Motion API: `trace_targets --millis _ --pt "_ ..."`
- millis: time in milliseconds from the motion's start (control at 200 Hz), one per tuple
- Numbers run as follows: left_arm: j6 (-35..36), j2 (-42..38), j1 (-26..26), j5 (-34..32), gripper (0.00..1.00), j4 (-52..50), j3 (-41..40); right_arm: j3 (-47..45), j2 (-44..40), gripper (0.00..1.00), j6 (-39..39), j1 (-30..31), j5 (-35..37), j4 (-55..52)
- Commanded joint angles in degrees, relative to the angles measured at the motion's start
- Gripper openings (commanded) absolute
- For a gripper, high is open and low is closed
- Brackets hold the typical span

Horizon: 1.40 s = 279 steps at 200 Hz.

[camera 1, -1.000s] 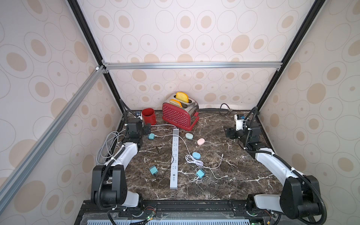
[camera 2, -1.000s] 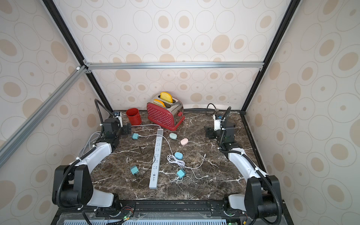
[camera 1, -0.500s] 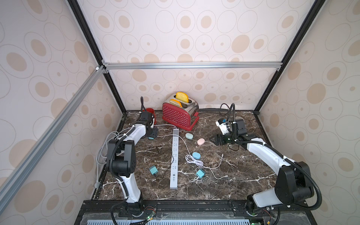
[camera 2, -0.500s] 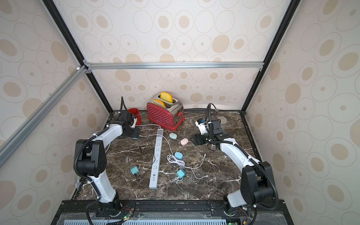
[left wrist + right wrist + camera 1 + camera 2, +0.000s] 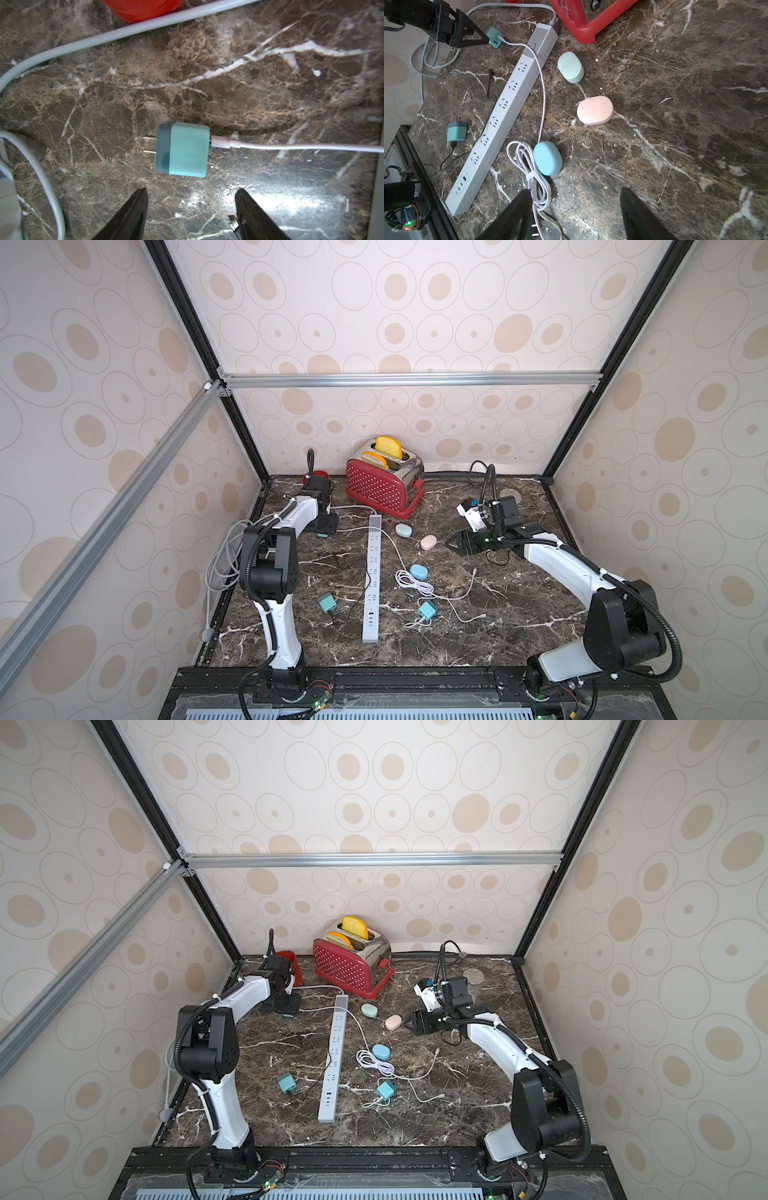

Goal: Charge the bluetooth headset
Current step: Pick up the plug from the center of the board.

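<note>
My left tool [image 5: 191,191] hangs low over the worktop [image 5: 270,83], its two black fingers spread with nothing between them. Just ahead of the tips a teal wall charger [image 5: 182,149] lies flat with both prongs bare. A white USB cable [image 5: 291,147] is plugged into its other end and runs out of the wrist view. In both top views my own wrist hides most of that charger. The red cup [image 5: 141,8] beyond it is cut off at the frame edge. A small metal connector [image 5: 232,223] peeks out beside one finger; I cannot see what it belongs to.

My right tool [image 5: 575,192] is also spread and empty, near the pink earbud case [image 5: 595,111] but apart from it. The mint earbud case [image 5: 570,67] lies farther on, close to the red toaster [image 5: 579,27], of which the wrist view shows only a corner. The blue earbud case [image 5: 548,158] sits against a tied coil of white cable [image 5: 527,164]; I cannot tell whether that cable is plugged into it. All three cases are shut and lie to one side of the grey power strip [image 5: 500,108]. A second teal charger [image 5: 456,132], with a black lead, lies on the strip's other side. A third teal charger [image 5: 427,610] shows whole in a top view; in the right wrist view one finger hides all but its prongs.
</note>
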Motion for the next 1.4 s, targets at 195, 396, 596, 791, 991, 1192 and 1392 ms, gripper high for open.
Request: trace_targets --millis 195,396,596,791,991,1192,1392 --pt "0.2 3.7 0.2 -1.6 0.65 -4.4 6.4 0.4 0.3 0.72 -0.8 0.3 -0.4 -1.4" --pt "0.5 6.8 0.3 -2.7 0.61 -6.9 10.2 0.3 0.0 0.72 -0.5 0.3 -0.7 -1.2" --pt "0.5 8.6 0.3 -3.6 0.62 -7.3 11.1 0.4 -0.2 0.72 -0.7 1.8 -0.4 -1.6" --pt "1.0 9.9 0.3 -4.6 0.63 -7.8 12.1 0.6 0.1 0.71 -0.8 1.8 -0.3 -1.8" --pt "1.7 10.8 0.4 -4.3 0.61 -7.9 13.5 1.1 0.8 0.71 -1.0 2.2 -0.3 -2.2" --pt "2.2 12.6 0.5 -3.3 0.56 -8.7 15.2 1.4 0.7 0.70 -1.2 2.4 0.2 -2.5" --pt "2.0 13.9 0.7 -3.7 0.55 -9.4 15.8 2.0 0.6 0.70 -1.5 2.6 0.4 -2.9"
